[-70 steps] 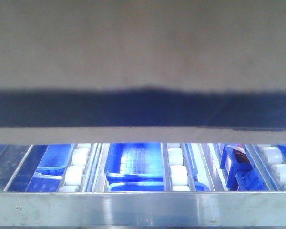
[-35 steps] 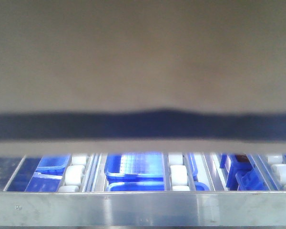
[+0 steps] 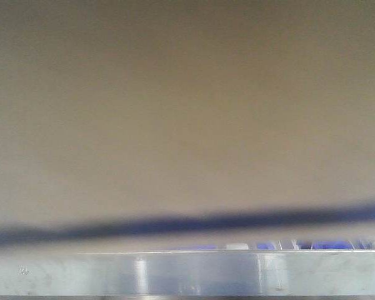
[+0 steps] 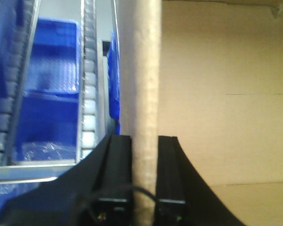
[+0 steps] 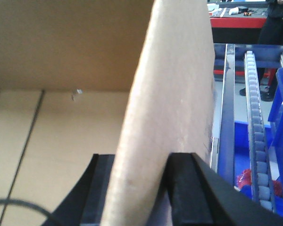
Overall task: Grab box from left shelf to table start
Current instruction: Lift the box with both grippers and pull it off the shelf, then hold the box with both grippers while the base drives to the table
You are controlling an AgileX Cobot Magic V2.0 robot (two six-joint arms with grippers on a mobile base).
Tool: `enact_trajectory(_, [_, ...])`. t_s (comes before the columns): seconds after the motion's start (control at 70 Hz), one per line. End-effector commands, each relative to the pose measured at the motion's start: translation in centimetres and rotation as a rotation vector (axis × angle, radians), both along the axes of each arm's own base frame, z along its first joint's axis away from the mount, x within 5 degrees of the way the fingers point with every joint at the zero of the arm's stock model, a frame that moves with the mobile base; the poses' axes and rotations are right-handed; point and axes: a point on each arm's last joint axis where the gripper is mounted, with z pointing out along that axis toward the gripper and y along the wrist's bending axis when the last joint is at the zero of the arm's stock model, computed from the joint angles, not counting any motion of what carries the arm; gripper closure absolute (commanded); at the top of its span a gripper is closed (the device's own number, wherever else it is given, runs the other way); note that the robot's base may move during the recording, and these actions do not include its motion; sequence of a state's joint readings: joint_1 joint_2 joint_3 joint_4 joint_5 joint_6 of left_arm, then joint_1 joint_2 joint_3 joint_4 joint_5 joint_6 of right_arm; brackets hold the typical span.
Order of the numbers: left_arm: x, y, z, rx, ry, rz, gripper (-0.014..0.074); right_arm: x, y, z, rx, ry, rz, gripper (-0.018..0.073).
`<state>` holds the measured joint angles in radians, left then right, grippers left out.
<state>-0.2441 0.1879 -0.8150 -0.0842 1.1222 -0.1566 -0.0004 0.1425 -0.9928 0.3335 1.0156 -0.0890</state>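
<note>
Both grippers are clamped on the box [image 3: 187, 112]. The left gripper [image 4: 144, 141] is closed down to the thickness of one cardboard wall. One black finger [image 4: 120, 165] lies flat on the wall's outer face and the other on its inner face, and the wall's edge runs up between them. The right gripper [image 5: 141, 162] has the same hold on a wall of its own, with one finger [image 5: 186, 188] outside and one inside, both pressed to the cardboard.

In the front view the box fills nearly the whole frame as a plain, blurred brown face. A dark band [image 3: 187, 223] crosses it low down, slightly tilted and higher at the right. Both wrist views look into the box, which is open and bare brown inside.

The shelf [image 5: 225, 117] lies below and beyond the box. Its silver rail [image 3: 187, 275] runs just under the box's lower edge; whether the two touch cannot be told. Only a thin strip between them shows slivers of blue and white.

Outside the wall in the left gripper's hold are blue bins [image 4: 52, 94] and a track of white rollers [image 4: 89, 94]. Outside the wall in the right gripper's hold are another roller track, a blue bin and a small red thing [image 5: 245, 179], blurred.
</note>
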Motion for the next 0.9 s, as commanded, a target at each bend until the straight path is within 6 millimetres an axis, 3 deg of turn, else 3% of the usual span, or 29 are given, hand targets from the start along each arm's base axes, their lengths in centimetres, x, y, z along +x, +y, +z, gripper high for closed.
enact_trajectory(0.0, [1.0,0.2,-1.7,0.068,0.102,0.034,0.069,0.2,-0.5,1.3,-0.02,-0.074,-0.053,0.0502])
enact_trajectory(0.229, [2.4,-0.1,-5.4,0.104,0.236,0.031,0.069,0.2,-0.5,1.3,-0.02,-0.074,-0.053,0.0502])
enact_trajectory(0.429, [2.9,-0.2,-7.4,0.122,0.302,0.029,0.069,0.2,-0.5,1.3,-0.02,-0.074,-0.053,0.0502])
enact_trajectory(0.886, [3.0,-0.3,-7.9,0.127,0.319,0.029,0.0697,0.2,-0.5,1.3,-0.02,-0.074,-0.053,0.0502])
